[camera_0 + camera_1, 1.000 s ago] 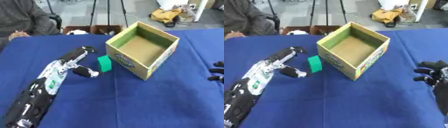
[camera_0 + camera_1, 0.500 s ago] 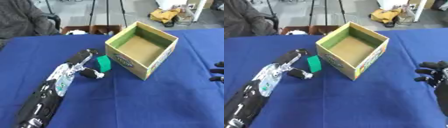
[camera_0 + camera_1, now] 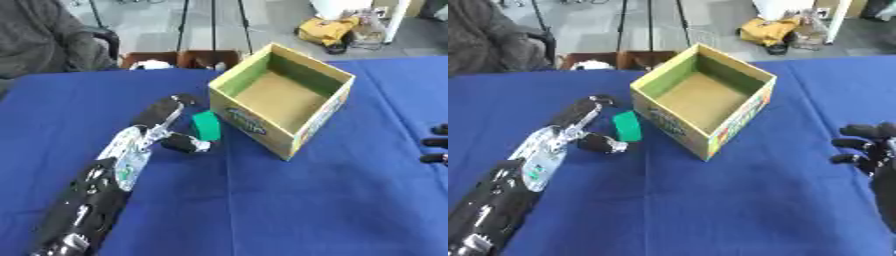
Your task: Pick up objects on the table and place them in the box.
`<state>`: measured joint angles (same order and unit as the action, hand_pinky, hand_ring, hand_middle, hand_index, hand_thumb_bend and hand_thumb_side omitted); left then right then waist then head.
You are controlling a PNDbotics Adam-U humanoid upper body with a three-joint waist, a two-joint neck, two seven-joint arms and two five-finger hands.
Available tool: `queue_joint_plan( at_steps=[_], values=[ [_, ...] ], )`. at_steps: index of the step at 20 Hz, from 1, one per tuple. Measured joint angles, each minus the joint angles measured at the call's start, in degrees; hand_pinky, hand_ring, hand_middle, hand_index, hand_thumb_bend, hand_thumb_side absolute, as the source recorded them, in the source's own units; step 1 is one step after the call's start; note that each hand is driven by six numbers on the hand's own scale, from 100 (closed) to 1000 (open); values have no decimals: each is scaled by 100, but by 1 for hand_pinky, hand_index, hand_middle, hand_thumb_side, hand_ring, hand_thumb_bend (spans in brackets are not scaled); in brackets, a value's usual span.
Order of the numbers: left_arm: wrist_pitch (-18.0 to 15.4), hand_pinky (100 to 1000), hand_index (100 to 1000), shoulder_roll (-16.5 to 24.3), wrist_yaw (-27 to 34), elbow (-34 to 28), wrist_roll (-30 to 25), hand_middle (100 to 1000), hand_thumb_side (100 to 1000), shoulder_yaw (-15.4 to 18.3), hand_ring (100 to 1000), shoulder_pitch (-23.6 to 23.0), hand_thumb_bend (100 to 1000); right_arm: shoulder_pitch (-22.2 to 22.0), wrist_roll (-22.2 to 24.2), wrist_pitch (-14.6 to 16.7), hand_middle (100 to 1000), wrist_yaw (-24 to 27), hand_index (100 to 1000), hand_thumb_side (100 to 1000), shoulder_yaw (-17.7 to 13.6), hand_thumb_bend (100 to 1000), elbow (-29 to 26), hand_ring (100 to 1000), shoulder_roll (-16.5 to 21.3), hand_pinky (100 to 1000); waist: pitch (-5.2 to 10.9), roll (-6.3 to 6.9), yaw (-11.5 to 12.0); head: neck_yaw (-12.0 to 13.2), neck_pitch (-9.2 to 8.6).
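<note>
Left eye view: open cardboard box with green inner walls [image 3: 284,95] looked empty; nothing placed yet. Small green block [image 3: 206,125] stood on blue-clothed worktop [image 3: 289,200], just beside box's near-left wall. Left hand [image 3: 166,125] had advanced toward block since earlier frames; fingers and thumb spread either side of it, not closed.

Right eye view: right hand [image 3: 868,150] idle at right edge, fingers relaxed, holding nothing, unchanged.

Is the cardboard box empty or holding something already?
Empty: the box shows only its bare brown floor; the green block sits outside on the table.
</note>
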<state>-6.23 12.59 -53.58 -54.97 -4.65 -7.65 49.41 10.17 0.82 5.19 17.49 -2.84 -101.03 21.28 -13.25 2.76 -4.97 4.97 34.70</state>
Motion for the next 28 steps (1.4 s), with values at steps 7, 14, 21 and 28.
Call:
queue_joint_plan(
  at_steps=[7, 14, 21, 28],
  values=[
    [94, 659, 852, 0, -27, 91, 144, 664, 603, 16, 768, 20, 730, 24, 8, -6, 695, 0, 726, 863, 4, 100, 0, 700, 0, 571, -12, -6, -28, 6, 0],
    [73, 617, 841, 0, -46, 237, 51, 611, 599, 25, 730, 54, 741, 41, 24, -11, 695, 0, 726, 863, 6, 100, 0, 700, -6, 571, -20, -6, -58, 25, -1],
    [76, 584, 823, 0, -69, 292, -25, 568, 570, 49, 690, 60, 698, 41, 35, -4, 695, 0, 726, 864, 7, 100, 0, 700, -12, 571, -38, -6, -89, 27, -1],
    [95, 535, 721, -1, -76, 304, -9, 475, 500, 49, 606, 60, 599, 41, 48, -4, 695, 0, 726, 865, 7, 100, 1, 700, -48, 571, -49, -4, -96, 25, -1]
  ],
)
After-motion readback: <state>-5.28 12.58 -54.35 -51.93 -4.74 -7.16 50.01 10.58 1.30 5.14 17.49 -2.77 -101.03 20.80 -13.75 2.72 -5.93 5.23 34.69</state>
